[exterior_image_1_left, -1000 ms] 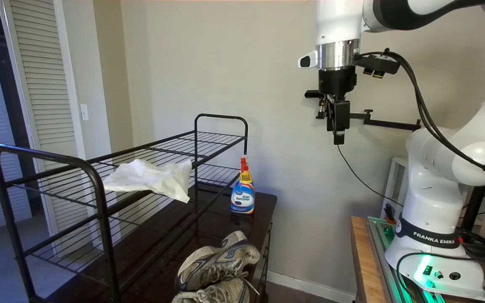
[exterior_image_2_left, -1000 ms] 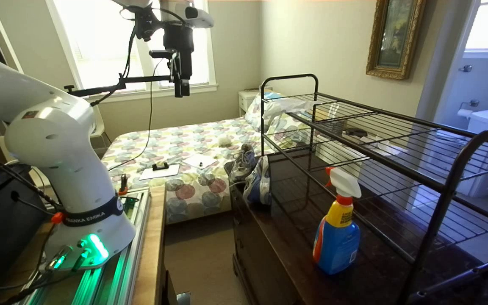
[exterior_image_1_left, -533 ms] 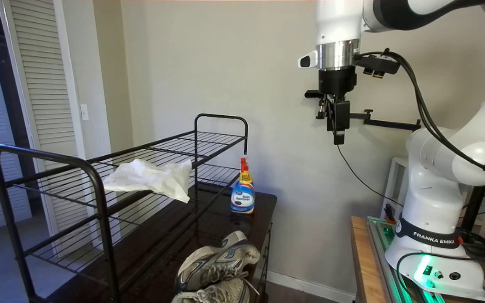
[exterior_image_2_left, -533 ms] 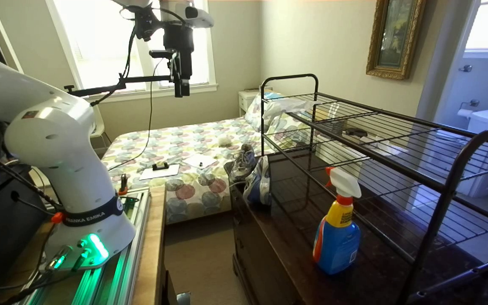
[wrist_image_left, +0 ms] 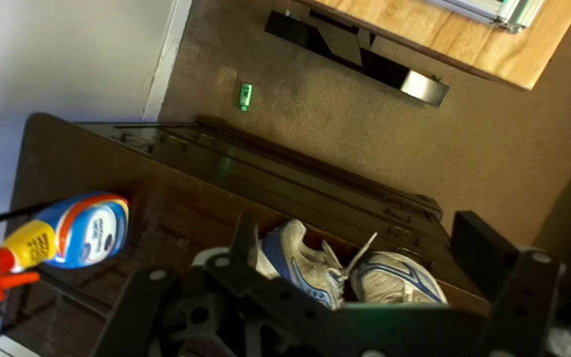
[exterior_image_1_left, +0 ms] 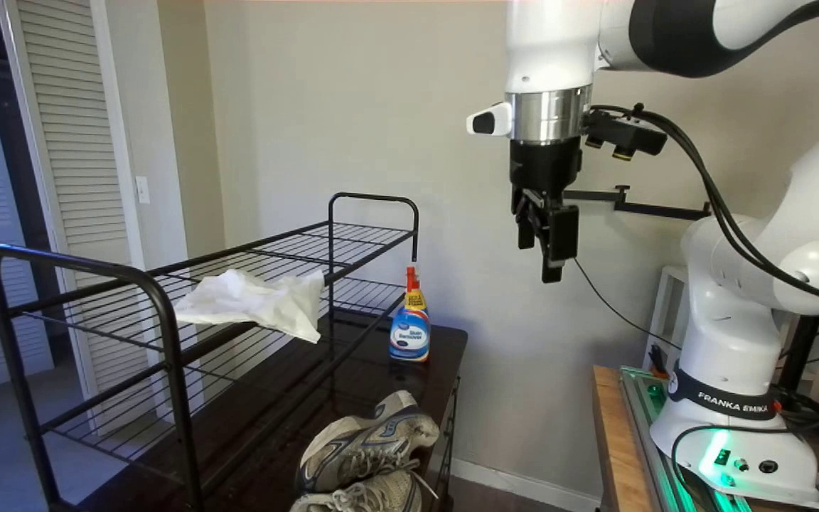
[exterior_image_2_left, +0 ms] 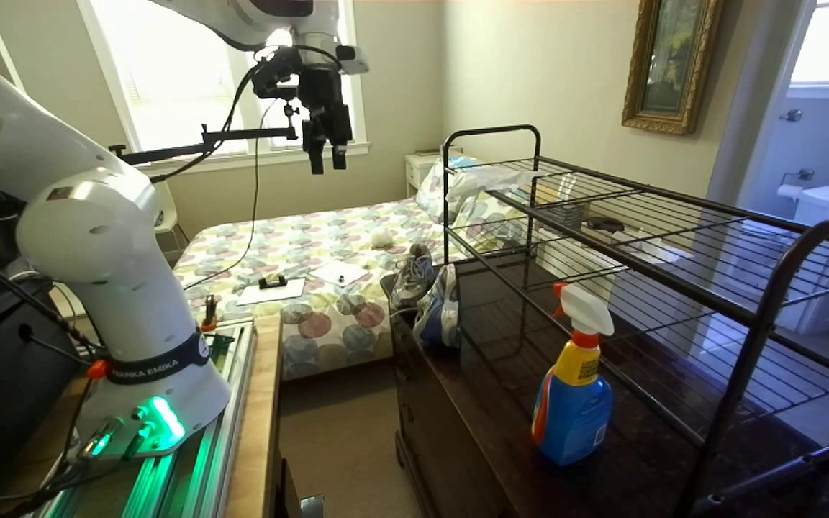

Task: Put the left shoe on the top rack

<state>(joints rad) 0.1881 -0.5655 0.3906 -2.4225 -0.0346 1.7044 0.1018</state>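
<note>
Hanging high, pointing down, my jaws stood spread with nothing between them, likely set wide for a top-down grab. The left shoe, grey-and-white running sneaker with blue patches, was on the worktop, apparently tipped on its side, just beside its mate shoe; couldn't tell if they touched. Both sat along the edge, presumably for easy reach. The stain remover spray bottle stood upright well apart, probably so I wouldn't knock it. A crumpled white sheet, cloth or plastic, lay over part of the top rack, purpose unclear; I reckoned it might slip under a shoe. Nothing was picked yet; grasp next, I judged.
</note>
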